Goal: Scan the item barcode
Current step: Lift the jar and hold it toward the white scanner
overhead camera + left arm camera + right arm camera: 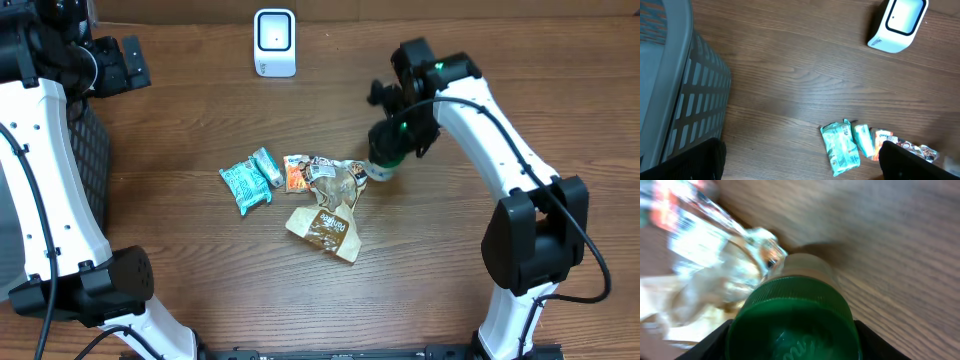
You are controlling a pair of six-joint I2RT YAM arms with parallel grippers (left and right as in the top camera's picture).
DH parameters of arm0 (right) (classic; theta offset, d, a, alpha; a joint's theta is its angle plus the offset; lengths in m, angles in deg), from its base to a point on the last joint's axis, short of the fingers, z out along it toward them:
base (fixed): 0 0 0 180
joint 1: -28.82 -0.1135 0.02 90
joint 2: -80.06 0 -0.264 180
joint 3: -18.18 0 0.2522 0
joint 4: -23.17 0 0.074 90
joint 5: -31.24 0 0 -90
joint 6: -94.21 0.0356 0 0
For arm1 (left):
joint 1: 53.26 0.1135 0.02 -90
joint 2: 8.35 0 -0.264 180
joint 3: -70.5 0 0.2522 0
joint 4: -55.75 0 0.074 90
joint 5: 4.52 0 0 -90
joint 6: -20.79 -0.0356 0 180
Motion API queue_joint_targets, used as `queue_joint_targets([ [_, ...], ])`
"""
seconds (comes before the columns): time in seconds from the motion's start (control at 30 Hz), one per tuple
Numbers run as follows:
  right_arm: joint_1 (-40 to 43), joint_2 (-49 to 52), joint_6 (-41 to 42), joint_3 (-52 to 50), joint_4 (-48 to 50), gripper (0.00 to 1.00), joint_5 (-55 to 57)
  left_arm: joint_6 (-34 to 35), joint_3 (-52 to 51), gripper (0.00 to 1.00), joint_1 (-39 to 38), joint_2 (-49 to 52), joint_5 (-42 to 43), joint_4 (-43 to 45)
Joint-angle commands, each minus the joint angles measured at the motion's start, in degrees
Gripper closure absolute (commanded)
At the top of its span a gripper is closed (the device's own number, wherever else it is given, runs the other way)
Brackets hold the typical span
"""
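My right gripper (392,142) is shut on a bottle with a green cap (383,162) that it is lifting off the table at the right edge of a pile of snack packets. In the right wrist view the green cap (795,315) fills the lower frame, with a black finger pressed against each side of it. The white barcode scanner (274,42) stands at the back middle of the table, also in the left wrist view as the scanner (897,22). My left gripper (112,65) is open at the far left, holding nothing, its fingertips (910,162) wide apart.
Two teal packets (247,185), an orange packet (296,175), a clear wrapped snack (335,175) and a brown packet (325,225) lie mid-table. A grey slatted basket (685,100) stands at the left edge.
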Motion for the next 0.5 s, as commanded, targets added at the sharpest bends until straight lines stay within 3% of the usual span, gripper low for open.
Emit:
queue_joint_targets([
  [0.0, 0.09, -0.81, 1.18, 7.89, -2.60, 0.76, -8.94, -1.03, 0.48, 0.01, -0.07, -0.74, 0.66, 0.04],
  [0.2, 0.11, -0.81, 1.16, 14.69, -5.84, 0.77, -22.01, -1.03, 0.48, 0.00, -0.07, -0.74, 0.66, 0.07],
  [0.47, 0.09, -0.79, 1.16, 15.15, -3.63, 0.78, -41.16, -1.03, 0.48, 0.01, -0.07, -0.74, 0.66, 0.07],
])
